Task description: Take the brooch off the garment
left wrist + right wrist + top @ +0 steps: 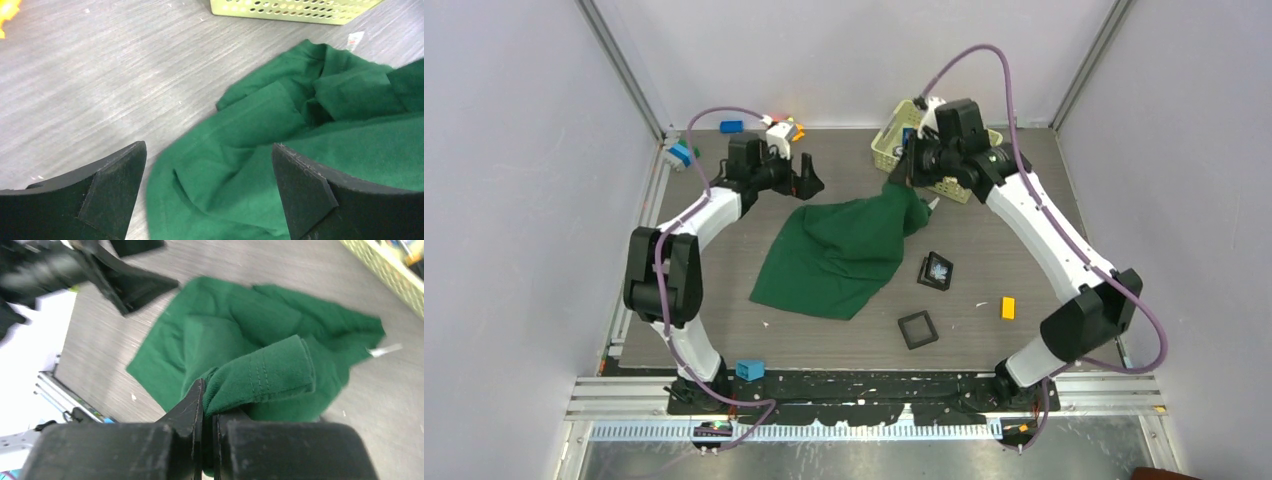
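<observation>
The brooch [938, 267], as far as we can make out, is the pale speck lying in a black square tray [923, 277] just right of the garment [844, 255]. We see the right gripper [206, 400] clamped on a raised fold of the cloth. The left gripper [210, 185] hovers over the garment's edge, jaws wide apart.

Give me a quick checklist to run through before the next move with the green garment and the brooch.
1. Right gripper shut on the garment hem: ok.
2. Left gripper open and empty: ok.
3. Brooch off the garment, lying in a black tray: ok.
4. Second tray empty: ok.
5. Left gripper clear of the garment: ok.
</observation>
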Motion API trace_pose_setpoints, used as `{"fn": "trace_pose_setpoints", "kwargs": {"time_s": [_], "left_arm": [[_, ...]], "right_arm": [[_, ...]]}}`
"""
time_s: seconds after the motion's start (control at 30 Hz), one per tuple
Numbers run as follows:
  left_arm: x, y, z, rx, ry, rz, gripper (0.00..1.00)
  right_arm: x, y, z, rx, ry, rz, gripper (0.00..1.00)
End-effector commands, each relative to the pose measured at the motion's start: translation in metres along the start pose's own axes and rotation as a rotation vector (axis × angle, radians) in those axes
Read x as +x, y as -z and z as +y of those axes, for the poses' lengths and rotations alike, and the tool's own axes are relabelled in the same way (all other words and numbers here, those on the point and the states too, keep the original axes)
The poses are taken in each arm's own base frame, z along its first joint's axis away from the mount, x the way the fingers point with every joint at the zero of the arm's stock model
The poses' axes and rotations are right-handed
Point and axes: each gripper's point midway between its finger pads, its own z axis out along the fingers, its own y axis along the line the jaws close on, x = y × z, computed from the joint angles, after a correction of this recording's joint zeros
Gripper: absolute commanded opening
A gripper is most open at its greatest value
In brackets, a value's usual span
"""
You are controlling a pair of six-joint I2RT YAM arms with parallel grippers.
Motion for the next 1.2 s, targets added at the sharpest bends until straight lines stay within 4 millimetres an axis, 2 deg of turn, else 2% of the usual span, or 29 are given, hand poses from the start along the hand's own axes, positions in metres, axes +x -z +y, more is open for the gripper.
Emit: {"fn": "trace_pose_setpoints", "kwargs": {"time_s": [0.0,0.03,0.07,0.1,0.13,0.17,0.2,0.27,0.33,0.47,0.57,0.67,0.77,0.9,1.0,1.1,1.17], "left_arm": [[0.028,-0.002,0.01,-0.091,-0.143,0.232,1.0],[0.033,-0.006,0.012,-0.082,-0.133,0.259,1.0],[0.038,-0.008,0.011,-0.068,-0.123,0.28,1.0],[0.044,-0.011,0.01,-0.055,-0.119,0.303,1.0],[0.05,-0.013,0.007,-0.042,-0.129,0.326,1.0],[0.056,-0.015,0.002,-0.033,-0.141,0.357,1.0],[0.063,-0.017,0.0,-0.034,-0.146,0.393,1.0],[0.074,-0.021,-0.001,-0.072,-0.144,0.47,1.0],[0.077,-0.025,0.002,-0.116,-0.132,0.528,1.0],[0.091,-0.027,0.002,-0.139,-0.109,0.616,0.93],[0.102,-0.03,0.008,-0.172,-0.12,0.653,0.9],[0.106,-0.032,0.023,-0.251,-0.116,0.666,0.89],[0.095,-0.038,0.032,-0.316,-0.108,0.611,0.92],[0.079,-0.055,0.027,-0.317,-0.113,0.509,0.89],[0.087,-0.061,0.034,-0.36,-0.132,0.557,0.89],[0.104,-0.058,0.052,-0.44,-0.136,0.66,0.89],[0.112,-0.058,0.055,-0.457,-0.12,0.687,0.89]], "right_arm": [[0.031,0.019,-0.04,0.188,-0.07,-0.009,0.01],[0.048,0.015,-0.049,0.205,-0.082,0.016,0.0],[0.051,0.023,-0.05,0.213,-0.093,-0.004,0.0],[0.066,0.02,-0.057,0.228,-0.104,0.013,0.0],[0.069,0.026,-0.058,0.232,-0.118,-0.004,0.0],[0.085,0.023,-0.065,0.244,-0.13,0.017,0.0],[0.089,0.028,-0.063,0.239,-0.15,0.006,0.0],[0.116,0.023,-0.068,0.226,-0.182,0.046,0.0],[0.134,0.021,-0.067,0.204,-0.209,0.076,0.0],[0.157,0.017,-0.069,0.183,-0.241,0.117,0.0],[0.162,0.015,-0.07,0.179,-0.245,0.124,0.0],[0.16,0.016,-0.07,0.182,-0.238,0.116,0.0],[0.157,0.017,-0.07,0.182,-0.227,0.108,0.0],[0.156,0.017,-0.072,0.187,-0.215,0.104,0.0],[0.156,0.017,-0.072,0.187,-0.21,0.105,0.0],[0.158,0.018,-0.072,0.185,-0.21,0.106,0.0],[0.158,0.019,-0.072,0.186,-0.209,0.102,0.0]]}}
